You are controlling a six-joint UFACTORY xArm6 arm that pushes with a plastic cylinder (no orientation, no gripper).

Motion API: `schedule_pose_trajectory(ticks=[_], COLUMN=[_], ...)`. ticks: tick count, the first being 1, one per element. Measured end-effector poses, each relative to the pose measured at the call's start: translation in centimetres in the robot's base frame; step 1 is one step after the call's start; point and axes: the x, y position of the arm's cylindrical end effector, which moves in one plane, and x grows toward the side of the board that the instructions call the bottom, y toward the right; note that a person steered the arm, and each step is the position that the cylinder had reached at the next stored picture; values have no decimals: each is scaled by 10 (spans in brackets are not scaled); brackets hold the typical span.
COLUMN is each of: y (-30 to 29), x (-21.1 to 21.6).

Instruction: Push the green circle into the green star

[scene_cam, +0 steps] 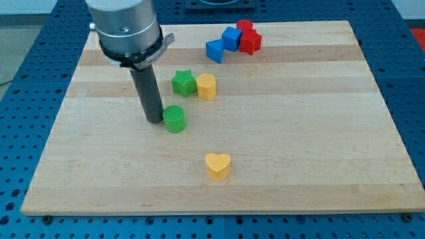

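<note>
The green circle (174,119) lies on the wooden board, left of centre. The green star (184,83) lies just above it, toward the view's top and slightly right, with a small gap between them. My tip (155,120) rests on the board at the circle's left side, touching or nearly touching it. The dark rod rises from there to the arm's grey body at the view's top left.
A yellow hexagon block (206,85) sits against the green star's right side. A yellow heart (218,165) lies lower, near the board's bottom middle. Two blue blocks (223,43) and two red blocks (249,37) cluster at the top. The board's edge (219,211) runs along the bottom.
</note>
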Motion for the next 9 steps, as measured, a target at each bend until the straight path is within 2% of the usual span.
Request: schedule_pose_trajectory(ticks=[1, 2, 3, 4, 5, 6, 7, 8, 9], y=[-7, 7, 22, 10, 0, -4, 22, 46, 32], x=[43, 62, 39, -10, -6, 51, 59, 18, -11])
